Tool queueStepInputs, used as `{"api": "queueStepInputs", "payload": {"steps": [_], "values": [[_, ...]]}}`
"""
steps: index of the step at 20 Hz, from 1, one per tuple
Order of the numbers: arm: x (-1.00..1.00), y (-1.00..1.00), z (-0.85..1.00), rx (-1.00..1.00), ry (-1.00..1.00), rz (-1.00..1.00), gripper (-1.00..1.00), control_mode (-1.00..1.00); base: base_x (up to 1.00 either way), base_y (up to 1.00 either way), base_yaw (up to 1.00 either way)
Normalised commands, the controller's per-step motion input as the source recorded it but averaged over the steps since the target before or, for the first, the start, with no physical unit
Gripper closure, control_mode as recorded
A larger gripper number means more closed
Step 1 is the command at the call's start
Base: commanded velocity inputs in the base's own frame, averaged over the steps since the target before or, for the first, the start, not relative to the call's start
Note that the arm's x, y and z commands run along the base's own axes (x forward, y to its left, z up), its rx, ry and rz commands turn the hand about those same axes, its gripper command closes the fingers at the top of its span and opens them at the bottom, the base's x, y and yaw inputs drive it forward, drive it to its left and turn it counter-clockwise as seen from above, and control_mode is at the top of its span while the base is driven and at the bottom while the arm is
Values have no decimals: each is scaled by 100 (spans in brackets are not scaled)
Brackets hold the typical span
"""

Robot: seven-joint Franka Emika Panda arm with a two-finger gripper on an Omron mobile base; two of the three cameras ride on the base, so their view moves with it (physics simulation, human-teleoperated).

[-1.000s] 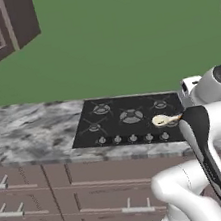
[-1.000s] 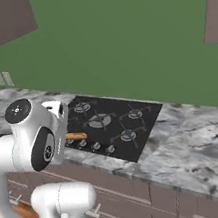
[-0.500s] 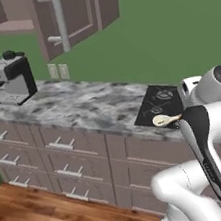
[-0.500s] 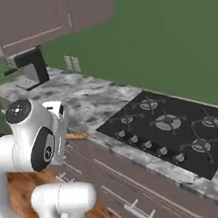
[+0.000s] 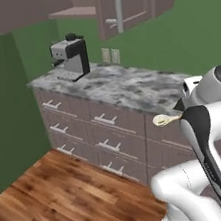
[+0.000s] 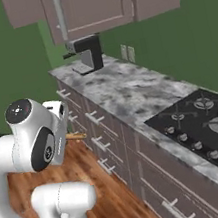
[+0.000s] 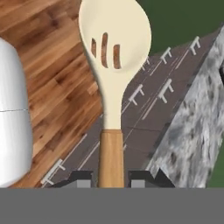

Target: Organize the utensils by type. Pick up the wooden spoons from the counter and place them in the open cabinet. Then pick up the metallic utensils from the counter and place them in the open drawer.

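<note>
Left base view: the white arm fills the lower right, and poking out from behind its upper link is the cream bowl of the wooden spoon (image 5: pixel 160 120), held up in the air in front of the drawer fronts, level with the edge of the counter (image 5: pixel 124 86). A coffee machine (image 5: pixel 70 57) stands at the counter's far left end. Above it hangs the open cabinet (image 5: pixel 73 7), door swung out, one pale shelf visible inside; nothing can be made out on that shelf from here.

Right base view: the tan handle end of the spoon (image 6: pixel 75 135) sticks out sideways past the arm's head, over the wooden floor (image 6: pixel 100 193) and beside the drawers. The counter (image 6: pixel 128 90) runs away to the coffee machine (image 6: pixel 87 53), with a black stovetop (image 6: pixel 205 127) at right. The upper cabinet (image 6: pixel 95 4) shows closed-looking fronts from this side; its inside is hidden.

Hand view: here's the grip. The gripper (image 7: pixel 111 179) is clamped on the spoon's (image 7: pixel 113 57) tan handle, one dark tip on each side. The slotted cream bowl points away, over floor and drawer fronts, marbled counter (image 7: pixel 192 127) to the right.
</note>
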Motion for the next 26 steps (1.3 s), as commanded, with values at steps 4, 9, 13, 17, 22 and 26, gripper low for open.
{"api": "queueStepInputs", "payload": {"steps": [4, 9, 13, 17, 22, 26], "values": [[0, 0, 0, 0, 0, 0, 100, 100, -1, 61, 45], [0, 0, 0, 0, 0, 0, 100, 100, 5, 50, 41], [0, 0, 0, 0, 0, 0, 100, 100, 33, 38, 24], [0, 0, 0, 0, 0, 0, 100, 100, 57, 45, 4], [0, 0, 0, 0, 0, 0, 100, 100, 75, 61, -7], [0, 0, 0, 0, 0, 0, 100, 100, 81, 71, -27]]}}
